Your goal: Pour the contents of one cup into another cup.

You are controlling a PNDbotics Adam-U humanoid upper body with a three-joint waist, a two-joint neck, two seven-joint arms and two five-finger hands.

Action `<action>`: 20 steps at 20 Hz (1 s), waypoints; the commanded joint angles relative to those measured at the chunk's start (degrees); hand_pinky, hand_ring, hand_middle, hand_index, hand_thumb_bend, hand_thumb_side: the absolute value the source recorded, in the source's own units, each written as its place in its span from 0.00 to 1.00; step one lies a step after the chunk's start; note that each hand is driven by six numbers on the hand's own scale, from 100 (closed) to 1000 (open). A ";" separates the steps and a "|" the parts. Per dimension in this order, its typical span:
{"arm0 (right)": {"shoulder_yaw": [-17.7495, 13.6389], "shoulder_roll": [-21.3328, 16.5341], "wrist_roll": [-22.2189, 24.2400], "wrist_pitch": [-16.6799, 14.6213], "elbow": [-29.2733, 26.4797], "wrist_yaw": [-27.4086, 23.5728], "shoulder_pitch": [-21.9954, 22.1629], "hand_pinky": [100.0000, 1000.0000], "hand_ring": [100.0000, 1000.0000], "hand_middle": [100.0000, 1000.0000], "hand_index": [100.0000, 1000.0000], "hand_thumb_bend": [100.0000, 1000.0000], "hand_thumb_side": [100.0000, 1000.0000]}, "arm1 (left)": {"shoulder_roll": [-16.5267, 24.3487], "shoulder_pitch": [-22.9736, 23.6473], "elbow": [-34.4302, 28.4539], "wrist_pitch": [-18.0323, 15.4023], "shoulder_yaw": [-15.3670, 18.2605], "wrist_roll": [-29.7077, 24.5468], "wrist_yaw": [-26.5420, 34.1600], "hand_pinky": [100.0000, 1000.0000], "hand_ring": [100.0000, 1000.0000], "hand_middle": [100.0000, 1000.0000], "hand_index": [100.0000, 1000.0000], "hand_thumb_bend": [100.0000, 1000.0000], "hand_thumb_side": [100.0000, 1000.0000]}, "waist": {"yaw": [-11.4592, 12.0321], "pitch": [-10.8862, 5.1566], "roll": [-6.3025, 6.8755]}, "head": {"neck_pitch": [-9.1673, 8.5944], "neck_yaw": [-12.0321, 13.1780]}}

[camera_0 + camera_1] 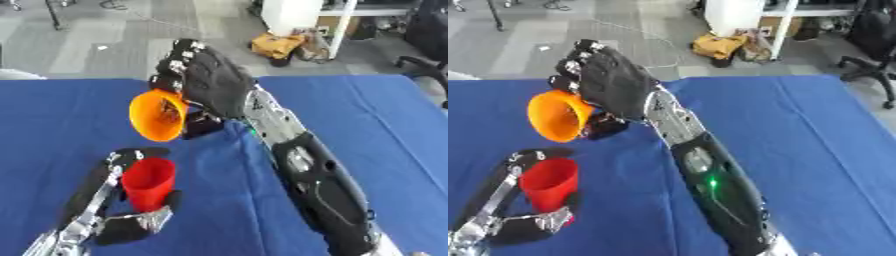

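I can see inside the tipped orange cup (158, 114); its base hides behind my right hand (210, 80). My left hand (118, 210) covers the red cup's (147, 184) foot.

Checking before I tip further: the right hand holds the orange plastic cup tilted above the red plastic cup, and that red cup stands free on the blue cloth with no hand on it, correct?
Not quite. The red plastic cup is not free: the left hand has its fingers and thumb curled round it, as the left eye view shows. The rest holds: the right hand holds the orange plastic cup tilted above it, over the blue cloth.
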 commanded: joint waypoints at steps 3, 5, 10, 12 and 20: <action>0.55 -0.20 -4.70 -3.24 -1.82 2.41 -1.59 0.32 0.20 0.19 0.25 0.00 0.46 | -0.01 -1.13 -0.31 -0.18 0.65 0.02 -0.14 0.00 0.30 0.39 0.79 0.00 0.28 | 0.08 -1.28 0.04 | -0.46 -0.23; 0.83 -0.25 -5.49 -3.06 -1.95 3.67 -1.72 0.32 0.20 0.19 0.25 0.00 0.46 | -0.03 -1.12 -0.20 -0.23 0.61 -0.06 -0.17 0.00 0.30 0.39 0.79 0.00 0.28 | 0.10 -1.29 0.02 | -0.48 -0.25; 1.29 -0.34 -7.96 -2.06 -1.97 6.47 -2.04 0.32 0.22 0.21 0.26 0.00 0.43 | -0.03 -1.10 -0.03 -0.30 0.55 -0.18 -0.22 0.00 0.30 0.39 0.79 0.00 0.28 | 0.18 -1.32 -0.09 | -0.48 -0.30; 1.41 -0.35 -9.28 -1.31 -1.95 7.56 -2.15 0.32 0.22 0.21 0.27 0.00 0.42 | -0.04 -1.10 0.10 -0.31 0.56 -0.23 -0.27 0.00 0.30 0.39 0.79 0.00 0.28 | 0.22 -1.34 -0.15 | -0.48 -0.31; 1.73 -0.44 -12.72 0.40 -1.96 9.55 -2.56 0.32 0.23 0.22 0.27 0.00 0.41 | -0.09 -1.34 0.64 -0.25 0.86 -0.20 -0.44 0.00 0.30 0.39 0.79 0.00 0.29 | 0.16 -1.43 -0.42 | -0.56 -0.31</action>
